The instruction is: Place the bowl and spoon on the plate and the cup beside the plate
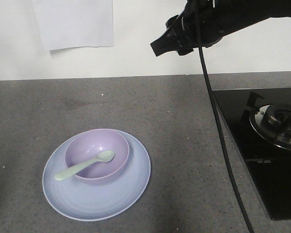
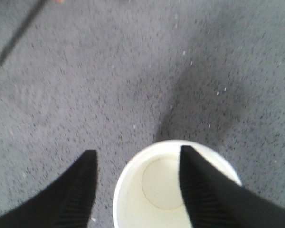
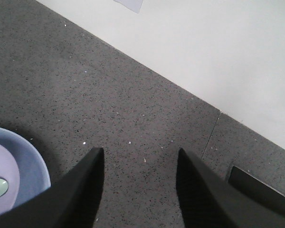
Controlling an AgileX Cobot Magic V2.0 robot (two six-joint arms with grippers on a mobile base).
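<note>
Bowl [image 1: 97, 156] with spoon [image 1: 84, 165] sits on plate [image 1: 96, 175]. My left gripper [image 2: 137, 183] is spread, both fingers well above the paper cup [image 2: 168, 187] rim. Cup looks light, crushable; I'd pinch the wall gently. Right gripper [image 3: 140, 183] spread, empty, beside plate.

Speckled dark grey stone countertop [image 1: 174, 121] meeting a plain white wall [image 1: 136, 58]; sheet of white paper [image 1: 72, 22] stuck on it; glossy black glass hob [image 1: 262, 165] with round metal burner [image 1: 279, 124] at right
</note>
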